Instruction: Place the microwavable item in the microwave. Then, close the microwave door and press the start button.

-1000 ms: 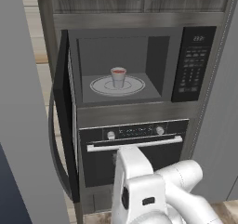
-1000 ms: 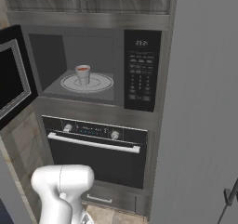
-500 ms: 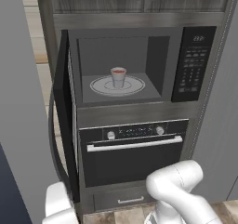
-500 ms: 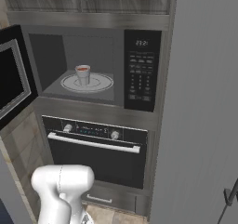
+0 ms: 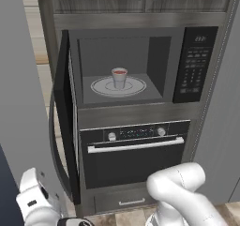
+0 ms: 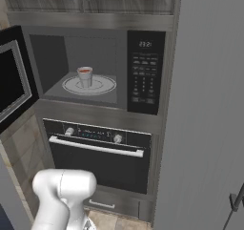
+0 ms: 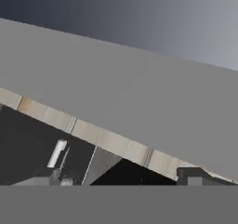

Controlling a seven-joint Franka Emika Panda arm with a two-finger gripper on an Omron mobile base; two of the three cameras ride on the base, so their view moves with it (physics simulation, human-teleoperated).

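Two fingertips: dark finger tips are poking up at the bottom of the hand view; the fingers are wide apart, and nothing is showing between them.
Gripper's surroundings: the hand camera is looking along a plain grey panel and a strip of tan tiles, rolled well off level.
Arm: its white links are sitting low by the base, beneath the oven point(image 5: 133, 152), well apart from the cavity.
Cup: the microwavable item point(image 5: 119, 77) is standing upright on the turntable point(image 5: 101, 86) inside the microwave point(image 6: 78, 47), so placing looks done.
Step in hand: closing is coming up; the microwave door point(image 5: 65, 112) is hanging wide open to the left.
Next move: the hand is needing to get behind the door's outer face and push it shut, then reach the keypad point(image 6: 144, 76).
Hard to make out: the start button is too small to pick out; the door is being cut off at the right base view's left edge.
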